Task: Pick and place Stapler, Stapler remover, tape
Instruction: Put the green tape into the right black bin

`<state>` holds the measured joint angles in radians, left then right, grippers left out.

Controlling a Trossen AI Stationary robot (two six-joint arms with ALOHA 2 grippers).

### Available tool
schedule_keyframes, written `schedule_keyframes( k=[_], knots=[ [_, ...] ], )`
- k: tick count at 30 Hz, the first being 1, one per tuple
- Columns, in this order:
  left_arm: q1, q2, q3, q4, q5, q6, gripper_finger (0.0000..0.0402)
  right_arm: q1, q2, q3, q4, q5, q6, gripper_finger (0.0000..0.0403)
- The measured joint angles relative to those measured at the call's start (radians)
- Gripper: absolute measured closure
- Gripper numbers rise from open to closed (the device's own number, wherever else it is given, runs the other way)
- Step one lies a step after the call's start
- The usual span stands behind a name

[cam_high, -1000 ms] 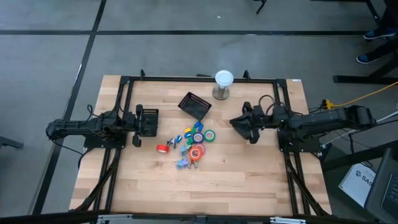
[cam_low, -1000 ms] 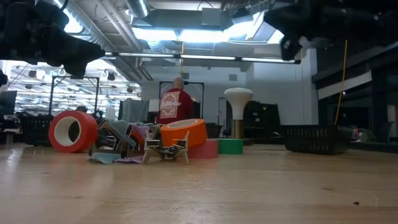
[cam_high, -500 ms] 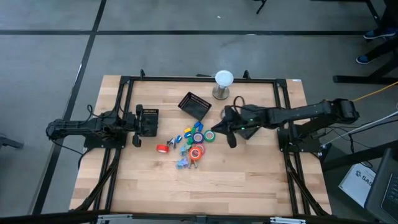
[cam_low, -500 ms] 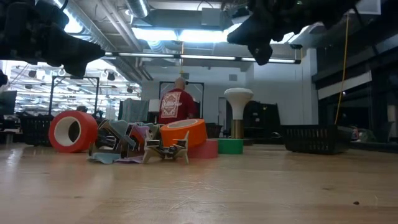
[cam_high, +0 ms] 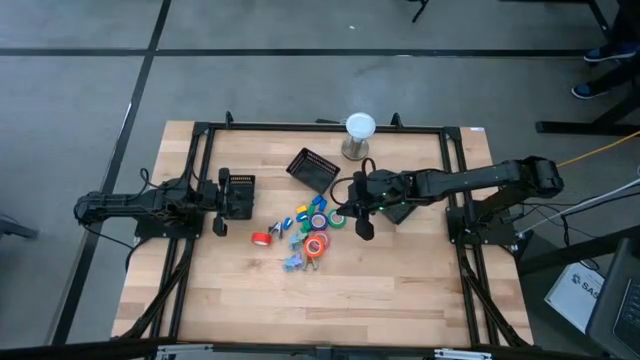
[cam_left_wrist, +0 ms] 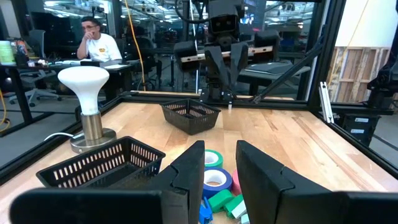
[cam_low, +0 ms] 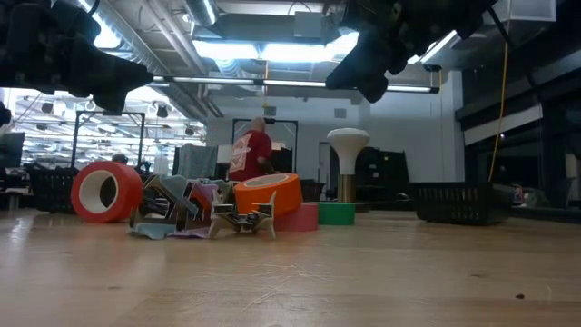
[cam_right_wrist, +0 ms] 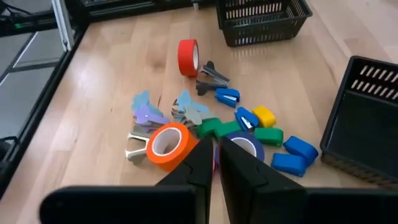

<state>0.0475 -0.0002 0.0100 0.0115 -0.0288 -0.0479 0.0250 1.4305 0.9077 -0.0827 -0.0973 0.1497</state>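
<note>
The tape rolls lie in the heap of small office items at the middle of the desk point(cam_high: 400, 290): an orange roll point(cam_right_wrist: 165, 144) flat on its side, a red roll point(cam_right_wrist: 188, 57) standing on edge at the far side of the heap, and a green roll point(cam_high: 337, 217) at the side nearest the right arm, among blue staplers point(cam_right_wrist: 227, 96) and metal staple removers point(cam_right_wrist: 213, 75). Within the last second the right arm has swung out from its side of the desk, and its right tool point(cam_high: 362, 218) now hangs well above the green-roll edge of the heap, fingers drawn nearly together and holding nothing. That looks like the start of a first pick; nothing sits in the black basket point(cam_high: 313, 168) yet. The left tool point(cam_high: 220, 208) has not moved, parked well off at the left side, fingers slightly apart and empty.
</note>
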Motion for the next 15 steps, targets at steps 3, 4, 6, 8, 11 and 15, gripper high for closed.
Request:
schedule_keyframes(
  k=[3, 4, 6, 8, 11, 15],
  knots=[
    [0.000, 0.000, 0.000, 0.000, 0.000, 0.000, 0.0313, 0.000, 0.001, 0.000, -0.009, 0.000, 0.000, 0.0371],
    [0.000, 0.000, 0.000, 0.000, 0.000, 0.000, 0.0313, 0.000, 0.002, 0.000, -0.020, 0.000, 0.002, 0.0371],
    [0.000, 0.000, 0.000, 0.000, 0.000, 0.000, 0.0313, 0.000, 0.002, 0.000, -0.048, 0.000, 0.003, 0.0371],
    [0.000, 0.000, 0.000, 0.000, 0.000, 0.000, 0.0313, 0.000, 0.002, 0.000, -0.082, 0.000, 0.002, 0.0371],
    [0.000, 0.000, 0.000, 0.000, 0.000, 0.000, 0.0313, 0.000, 0.008, 0.000, -0.134, 0.000, 0.002, 0.0371],
    [0.000, 0.000, 0.000, 0.000, 0.000, 0.000, 0.0313, 0.000, 0.031, 0.000, -0.158, -0.005, 0.002, 0.0369]
  ],
)
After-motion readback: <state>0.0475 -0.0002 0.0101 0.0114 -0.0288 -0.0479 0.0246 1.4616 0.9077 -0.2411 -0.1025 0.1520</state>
